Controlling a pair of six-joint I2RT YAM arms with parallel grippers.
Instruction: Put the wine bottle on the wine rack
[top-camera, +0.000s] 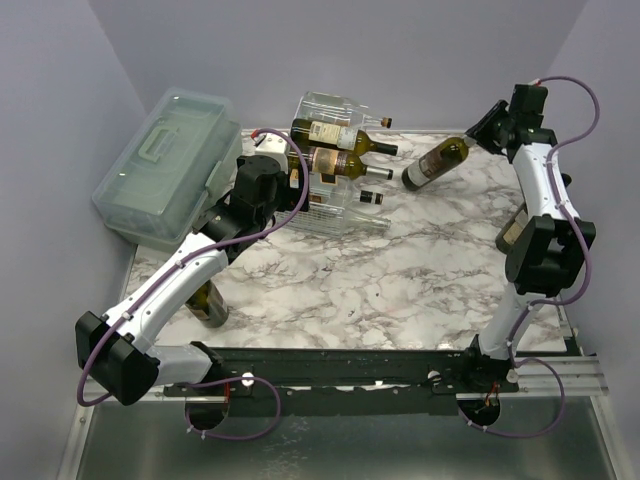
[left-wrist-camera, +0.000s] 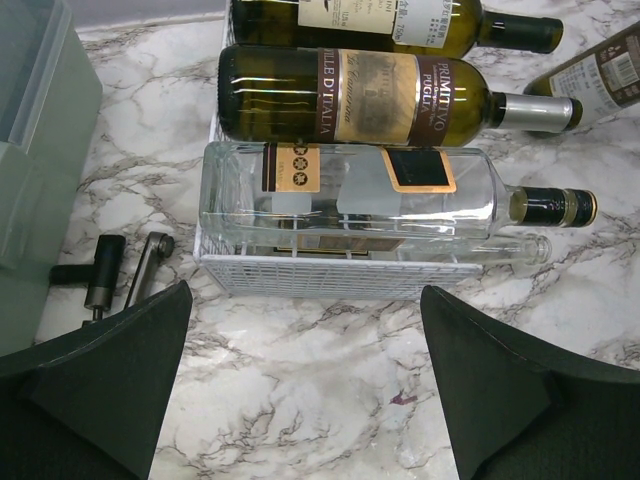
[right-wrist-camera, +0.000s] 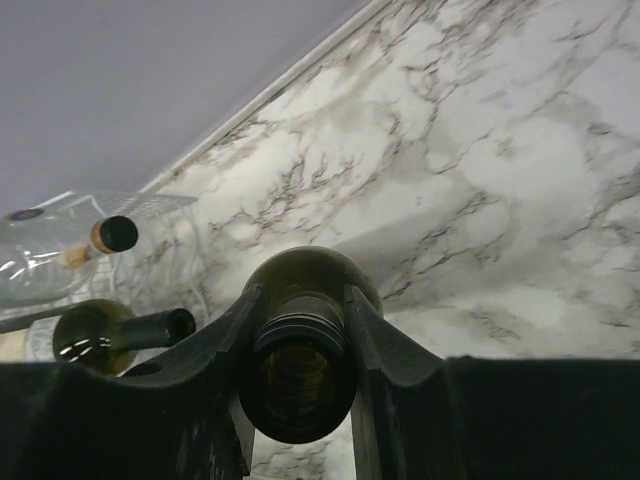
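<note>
Table (top-camera: 400, 290): marble top; the rack stands at its far middle, between the two arms.
Wine rack (top-camera: 322, 212): slanted, white wire grid. It already carries several bottles lying crosswise, necks toward the right arm's side. I cannot tell which tier is free.
Wine bottle (top-camera: 440, 162): in the air at the rack's right end, apart from it and just beyond the racked necks. It is tilted, base low and toward the rack, neck up and away.
Long axis: roughly in line with the racked bottles, but steeper.
Right gripper (top-camera: 492, 122): clamped on the bottle's neck. It is the carrying arm; the rack lies to its left.
Left gripper (left-wrist-camera: 305, 295): fingers apart and empty, raised at the rack's front edge.
Coming move, as I judge it: level the bottle and carry it left, base first, onto a free tier.
</note>
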